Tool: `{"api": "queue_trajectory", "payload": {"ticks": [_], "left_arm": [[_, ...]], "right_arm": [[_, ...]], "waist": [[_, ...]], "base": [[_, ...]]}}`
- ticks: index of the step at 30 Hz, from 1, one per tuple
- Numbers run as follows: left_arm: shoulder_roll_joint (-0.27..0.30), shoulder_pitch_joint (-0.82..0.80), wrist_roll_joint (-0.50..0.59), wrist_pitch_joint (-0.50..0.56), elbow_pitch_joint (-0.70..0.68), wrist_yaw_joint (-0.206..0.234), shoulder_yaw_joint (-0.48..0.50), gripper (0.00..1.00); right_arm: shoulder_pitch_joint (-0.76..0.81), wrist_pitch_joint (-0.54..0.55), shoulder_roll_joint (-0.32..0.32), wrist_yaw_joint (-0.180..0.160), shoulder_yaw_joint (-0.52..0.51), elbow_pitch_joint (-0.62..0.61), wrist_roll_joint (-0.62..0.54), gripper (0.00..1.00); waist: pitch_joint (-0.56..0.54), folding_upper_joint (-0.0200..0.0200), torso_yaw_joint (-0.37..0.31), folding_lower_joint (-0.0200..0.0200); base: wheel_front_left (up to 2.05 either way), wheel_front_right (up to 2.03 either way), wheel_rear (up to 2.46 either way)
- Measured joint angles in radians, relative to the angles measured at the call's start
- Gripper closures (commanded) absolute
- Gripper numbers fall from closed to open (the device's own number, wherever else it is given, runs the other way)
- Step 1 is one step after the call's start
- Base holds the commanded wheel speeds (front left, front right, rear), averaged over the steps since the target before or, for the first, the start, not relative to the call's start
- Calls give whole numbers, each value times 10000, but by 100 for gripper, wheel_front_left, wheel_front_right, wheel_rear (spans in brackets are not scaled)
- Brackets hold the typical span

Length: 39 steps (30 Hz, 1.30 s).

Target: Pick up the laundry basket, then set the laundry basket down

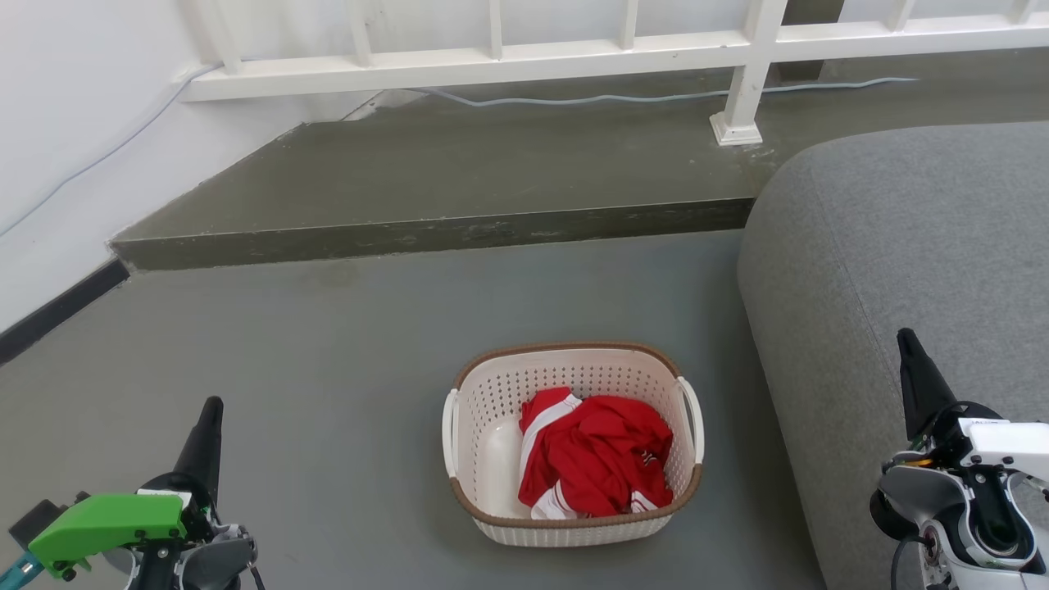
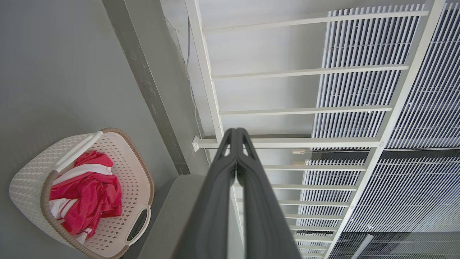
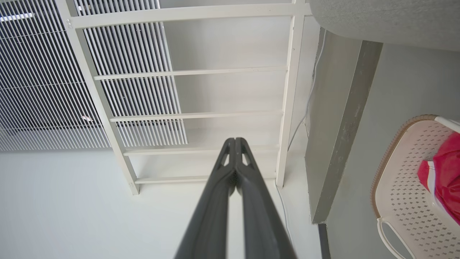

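Laundry basket (image 1: 574,528) ahead, about midway between left tool (image 1: 213,407) and right tool (image 1: 905,338), both pressed together, empty; one handle (image 1: 449,433) toward each.

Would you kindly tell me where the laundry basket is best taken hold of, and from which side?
By its two white loop handles: the left gripper to the left handle, the right gripper to the right handle, each coming in from outside. The laundry basket stands upright on the floor with one handle facing each arm, and the loops likely leave room for a finger.
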Motion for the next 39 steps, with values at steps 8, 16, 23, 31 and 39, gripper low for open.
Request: {"api": "queue_trajectory", "payload": {"ticks": [8,16,23,31,39], "left_arm": [[-234,453,2,-6,499,29,-119,0],[-230,451,13,-192,360,29,-190,0],[-222,449,211,-418,134,29,-391,0],[-171,444,805,-775,-13,29,-671,0],[46,434,1657,-1116,-142,29,-1030,0]], "right_arm": [[542,-8,263,-13,71,483,-2,0],[540,-134,255,-13,194,288,-54,0],[527,-351,236,-13,447,27,-320,0],[490,-667,23,-13,899,-293,-953,0],[454,-993,-203,-12,1448,-560,-1605,0]], "waist": [[4,0,0,0],[16,0,5,0],[39,0,10,0],[63,0,8,0],[90,0,0,0]], "base": [[0,0,0],[0,0,0],[0,0,0],[0,0,0],[0,0,0]]}}
